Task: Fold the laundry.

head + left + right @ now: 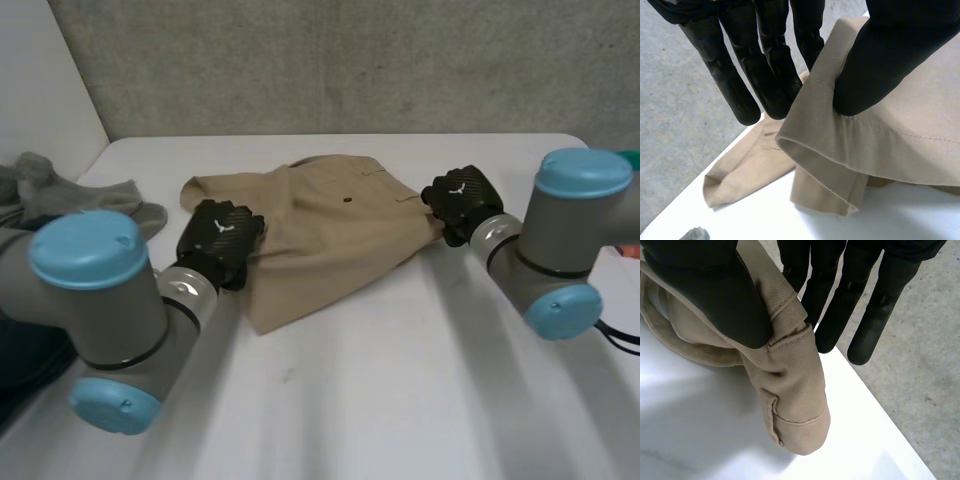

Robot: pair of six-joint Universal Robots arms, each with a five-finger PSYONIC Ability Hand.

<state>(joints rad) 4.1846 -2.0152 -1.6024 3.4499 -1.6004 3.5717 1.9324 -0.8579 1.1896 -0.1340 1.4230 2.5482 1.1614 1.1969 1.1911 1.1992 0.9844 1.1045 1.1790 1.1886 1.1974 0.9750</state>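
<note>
Tan garment (330, 230) lies on white bench (420, 380), between both hands. Left hand (222, 238): hemmed edge pinched between thumb and fingers (767, 75). Right hand (460, 200): bunched corner clamped between thumb and its fingers (835, 310), hanging below them.

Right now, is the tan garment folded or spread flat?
Folded over, not flat: the tan garment lies doubled, its layers stacked at the hem. The left hand and right hand each pinch an edge.

Garment (330, 235): matt tan twill cloth. Table (400, 380): smooth, faint sheen. Wall (350, 60): rough concrete.
</note>
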